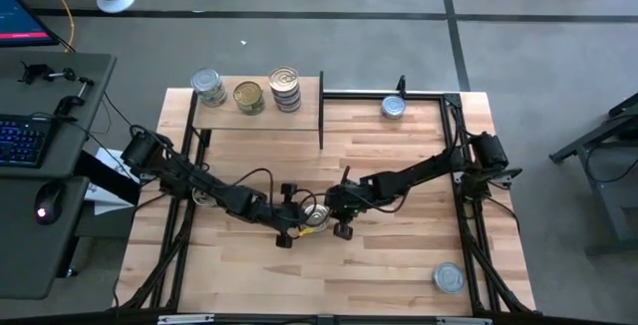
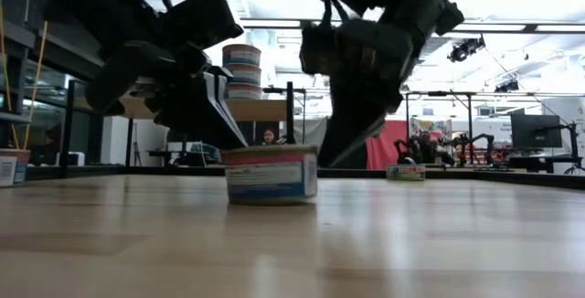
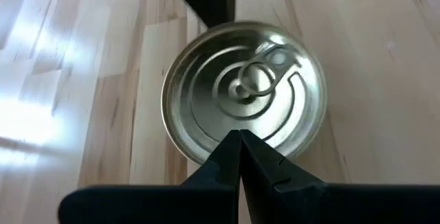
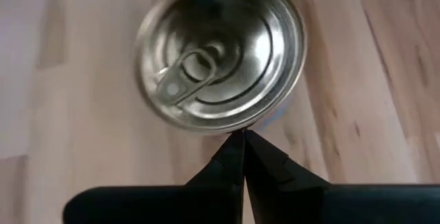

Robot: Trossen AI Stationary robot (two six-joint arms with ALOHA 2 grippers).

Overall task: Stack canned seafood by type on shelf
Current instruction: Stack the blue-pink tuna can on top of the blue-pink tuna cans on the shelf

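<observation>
Silver-topped, one tin [image 1: 317,213] is sitting upright mid-table between both grippers. The left gripper [image 3: 239,136] and the right gripper [image 4: 244,136] are each pressing fingers together, holding nothing, tips just beside the tin's rim on opposite sides. More tins are resting on the shelf [image 1: 257,119], including a stack [image 1: 285,91]; others are lying well apart on the table [image 1: 399,275].

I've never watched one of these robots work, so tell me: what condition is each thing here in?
Silver-topped round tin between the arms: upright on table, sealed, unheld.
Left gripper: shut, at the tin's edge.
Right gripper: shut, opposite edge.
Light-wood shelf: carries tins, including a stack.
Two outlying tins: upright on table.
</observation>
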